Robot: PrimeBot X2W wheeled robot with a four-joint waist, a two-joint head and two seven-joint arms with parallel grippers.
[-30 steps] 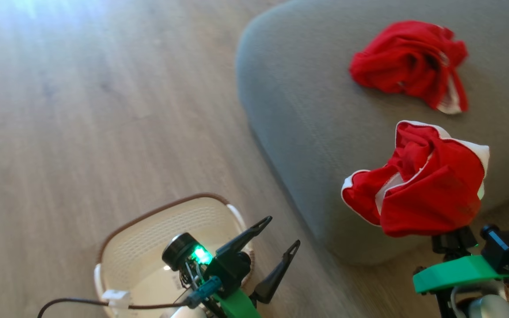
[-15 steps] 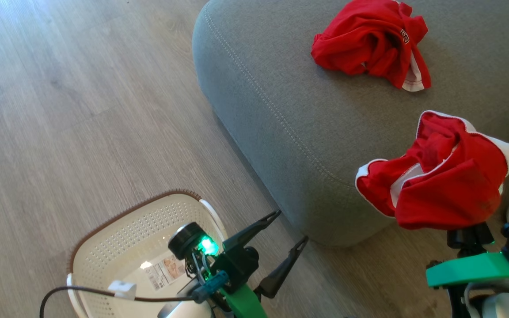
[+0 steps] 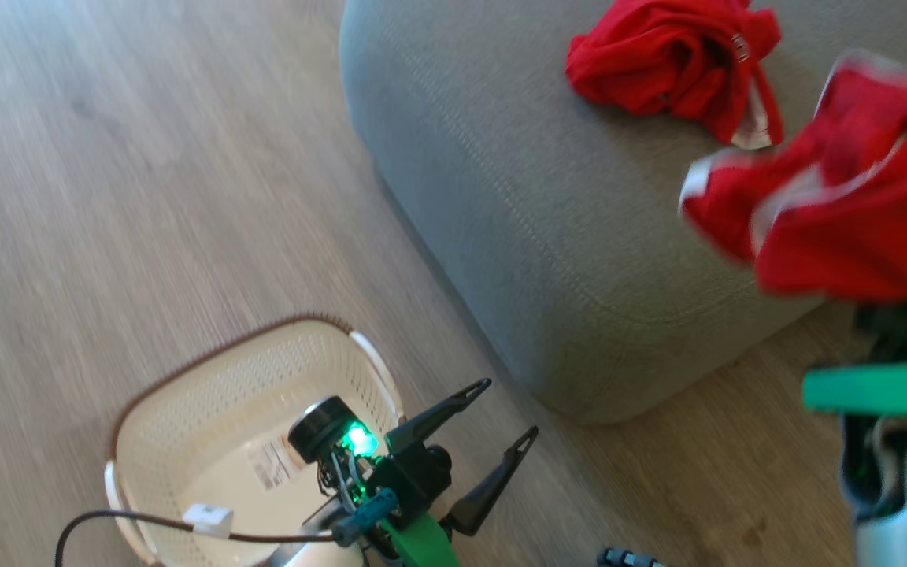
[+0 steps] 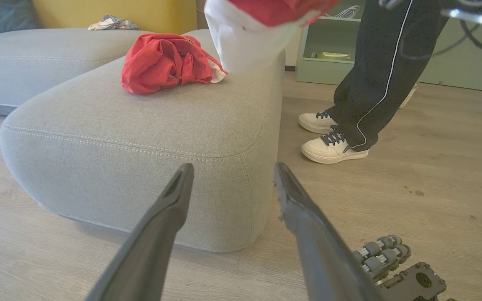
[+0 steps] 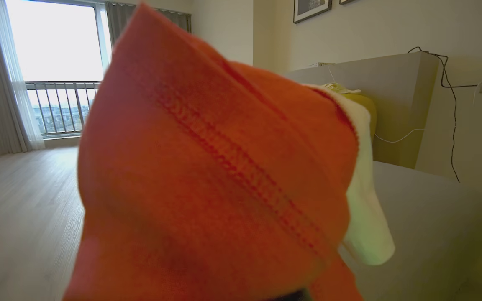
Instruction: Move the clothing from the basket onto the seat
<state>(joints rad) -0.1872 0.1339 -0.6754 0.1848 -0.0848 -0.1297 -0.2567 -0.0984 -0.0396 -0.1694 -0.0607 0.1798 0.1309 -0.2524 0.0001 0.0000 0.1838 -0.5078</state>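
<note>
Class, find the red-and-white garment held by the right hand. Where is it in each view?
Head view: garment at right edge, upper half.
Left wrist view: garment at top edge, centre.
Right wrist view: garment close up, centre.
Shared landmark: the seat.

— Where is the basket point(image 3: 186, 409)?
— On the floor point(image 3: 146, 197) at 7 o'clock. The left gripper point(image 3: 509, 408) is beside it, jaws apart.
— And the clothing?
— The red garment point(image 3: 666, 67) lies on the seat point(image 3: 501, 197) at 1 o'clock. The red-and-white garment point(image 3: 839, 228), blurred, is at 3 o'clock, pinched by the right gripper point(image 3: 898, 315).
</note>
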